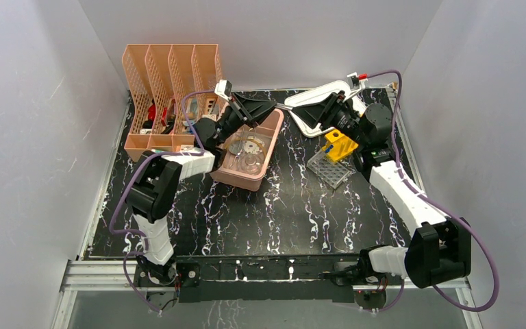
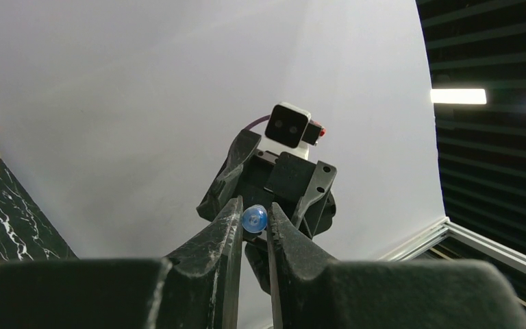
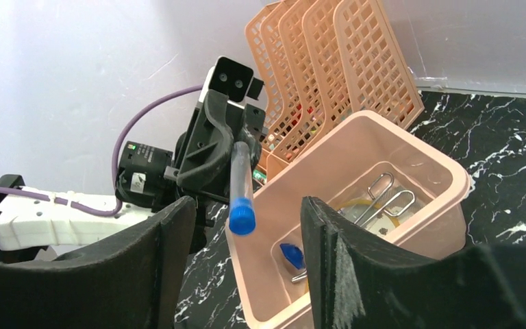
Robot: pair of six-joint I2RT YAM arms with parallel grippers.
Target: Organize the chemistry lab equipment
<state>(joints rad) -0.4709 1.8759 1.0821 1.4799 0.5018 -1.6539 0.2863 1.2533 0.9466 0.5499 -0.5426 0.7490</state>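
My left gripper [image 2: 255, 204] is shut on a clear test tube, whose blue cap [image 2: 254, 218] shows between its fingertips. In the right wrist view the test tube [image 3: 240, 175] hangs cap-down from the left gripper [image 3: 236, 140], above the near edge of the pink tub [image 3: 445, 175]. My right gripper [image 3: 246, 205] is open, with a finger on each side of the blue cap and not touching it. From above, the two grippers [image 1: 272, 107] [image 1: 294, 108] meet tip to tip behind the tub. The yellow rack [image 1: 340, 145] and clear rack [image 1: 330, 168] stand to the right.
The pink tub [image 1: 274, 140] holds glass dishes [image 1: 250, 162], a blue clip [image 3: 291, 255], metal tweezers [image 3: 383, 199] and a yellow tube [image 3: 348, 203]. The peach mesh file holder [image 1: 171, 75] stands at the back left. A white lid [image 1: 325, 89] lies behind the right gripper.
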